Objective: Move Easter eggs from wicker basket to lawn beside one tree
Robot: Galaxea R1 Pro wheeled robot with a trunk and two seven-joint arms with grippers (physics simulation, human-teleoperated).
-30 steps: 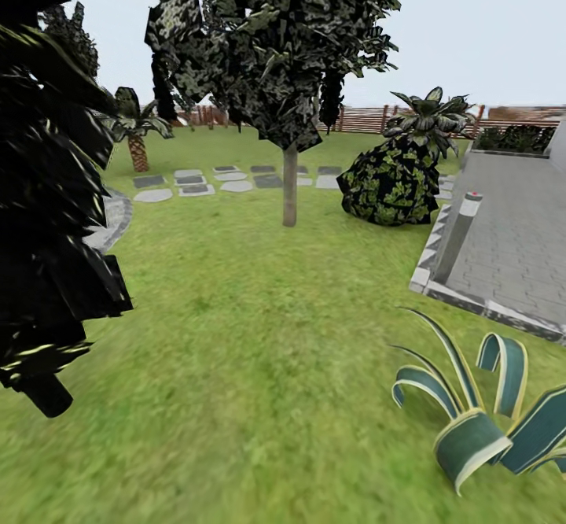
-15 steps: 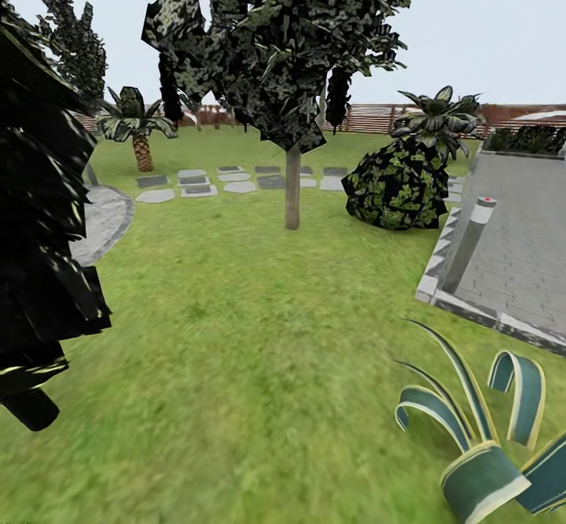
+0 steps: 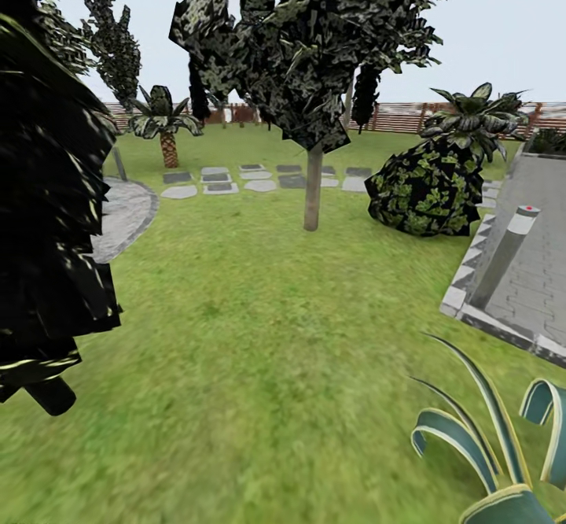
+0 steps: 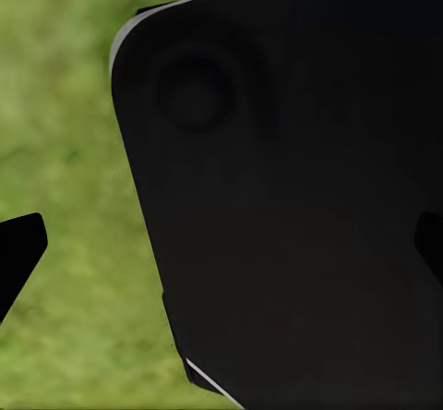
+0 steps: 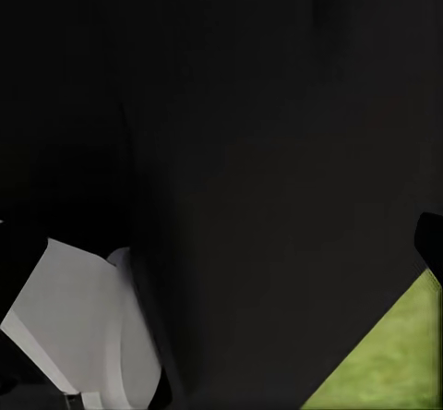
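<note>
- I'm in transit: the head view looks over the lawn [image 3: 259, 335] of the garden, and I read this as the search-and-approach step, before any egg has been handled.
- No basket or eggs can be picked out from where I'm looking, so I can't place them; finding them is what I need first.
- The pale-trunked tree [image 3: 313, 190] stands mid-lawn ahead, just beside a round dark bush [image 3: 428, 190], with stepping stones [image 3: 236, 179] behind it and the slat fence [image 3: 409, 119] beyond.
- A black-foliaged tree [image 3: 47, 193] crowds my left, a striped-leaf plant [image 3: 487, 445] sits low on my right, and a paved area with a bollard [image 3: 507, 252] runs along the right.
- The left wrist view gives dark robot bodywork over grass, with a dark fingertip [image 4: 18, 253] at its edge; whether that claw is spread or pressed together, I cannot tell.
- The right wrist view is mostly dark housing with a strip of grass; that claw's state I cannot tell either.
- Next, I judge, I should turn the base or head to sweep the grass for the basket, keeping this pale tree in mind as the drop spot.
</note>
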